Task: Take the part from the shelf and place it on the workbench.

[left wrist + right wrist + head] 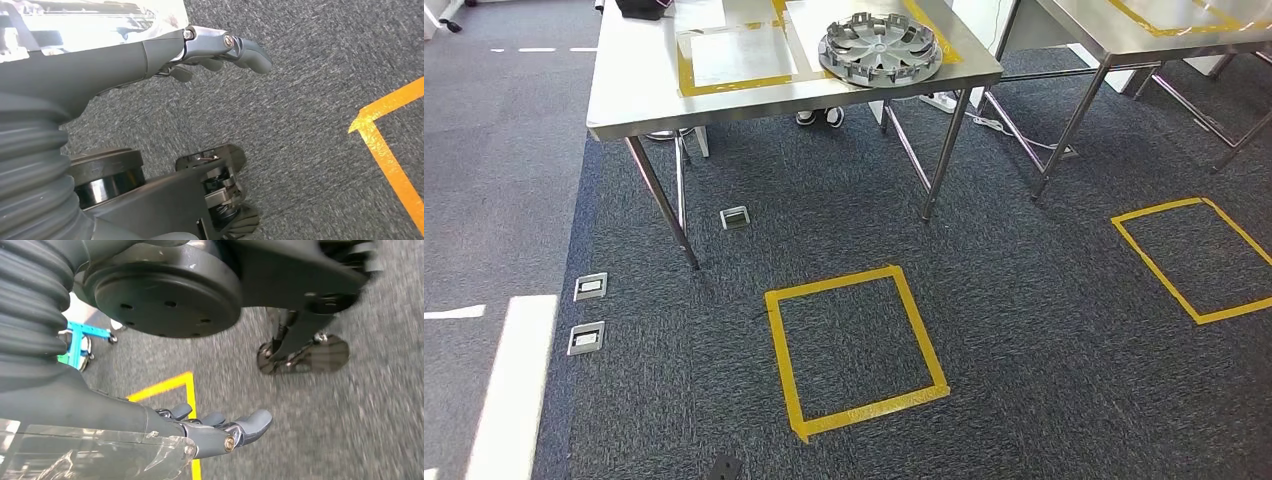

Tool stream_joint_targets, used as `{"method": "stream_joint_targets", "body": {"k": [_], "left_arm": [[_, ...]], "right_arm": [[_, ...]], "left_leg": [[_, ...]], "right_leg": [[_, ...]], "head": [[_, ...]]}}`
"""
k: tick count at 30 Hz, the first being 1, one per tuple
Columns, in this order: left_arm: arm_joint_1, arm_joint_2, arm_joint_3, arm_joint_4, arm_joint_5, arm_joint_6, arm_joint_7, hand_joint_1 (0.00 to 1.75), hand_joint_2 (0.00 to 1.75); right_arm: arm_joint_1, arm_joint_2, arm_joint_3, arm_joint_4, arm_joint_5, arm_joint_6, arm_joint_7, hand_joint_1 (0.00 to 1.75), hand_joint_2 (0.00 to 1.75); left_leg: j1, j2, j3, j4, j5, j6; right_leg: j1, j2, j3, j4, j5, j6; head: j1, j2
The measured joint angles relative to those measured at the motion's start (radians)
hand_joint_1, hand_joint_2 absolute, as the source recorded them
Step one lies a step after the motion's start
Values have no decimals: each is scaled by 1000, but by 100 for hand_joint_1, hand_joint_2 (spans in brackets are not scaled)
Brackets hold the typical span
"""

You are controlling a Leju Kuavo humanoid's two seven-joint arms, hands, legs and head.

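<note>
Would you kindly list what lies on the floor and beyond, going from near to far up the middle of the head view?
Yellow tape square on the carpet → steel workbench → wheel cover lying on the workbench top.

steel workbench [634, 100] carries the part [880, 48].
</note>
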Motion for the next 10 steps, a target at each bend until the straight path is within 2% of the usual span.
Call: {"method": "stream_joint_targets", "body": {"k": [1, 3, 4, 5, 7, 9, 10], "left_arm": [[0, 0, -1, 0, 0, 1, 0, 0, 175], [2, 2, -3, 0, -1, 3, -2, 0, 87], [2, 2, -4, 0, -2, 2, -4, 0, 44], [3, 2, -5, 0, -1, 2, -5, 0, 0], [3, 2, -6, 0, 1, 1, -7, 0, 0], [3, 2, -6, 1, 4, 1, -7, 0, 0], [3, 2, -6, 1, 4, 1, -7, 0, 0]], "right_arm": [[-2, 2, 4, 3, -1, -2, 0, 0, 175], [-5, 6, 12, 8, -1, 6, -3, 0, 175], [-4, 6, 17, 11, 0, 10, -7, 0, 131], [-4, 7, 21, 12, 1, 13, -11, 0, 87], [-4, 7, 29, 15, 1, 14, -17, 0, 0], [-6, 7, 35, 17, 2, 13, -20, 0, 87], [-6, 7, 36, 17, 3, 13, -20, 0, 116]], "left_leg": [[-2, -1, -3, 7, -3, -5], [-7, -2, -9, 16, -7, -13], [-7, -2, -10, 17, -7, -16], [-7, -2, -10, 16, -7, -18], [-4, -2, -9, 13, -5, -20], [-3, -2, -9, 11, -4, -22], [-2, -2, -8, 10, -4, -23]], "right_leg": [[-2, 0, 26, -53, 13, -5], [-1, 0, 43, -92, 8, -19], [0, 0, 42, -93, 9, -30], [1, -1, 41, -93, 8, -30], [4, -1, 40, -93, 7, -33], [6, -1, 40, -92, 5, -35], [6, -1, 40, -92, 5, -36]], "head": [[2, 0], [2, 0], [1, 0], [0, 0], [-1, 0], [-1, 0], [-1, 0]]}}
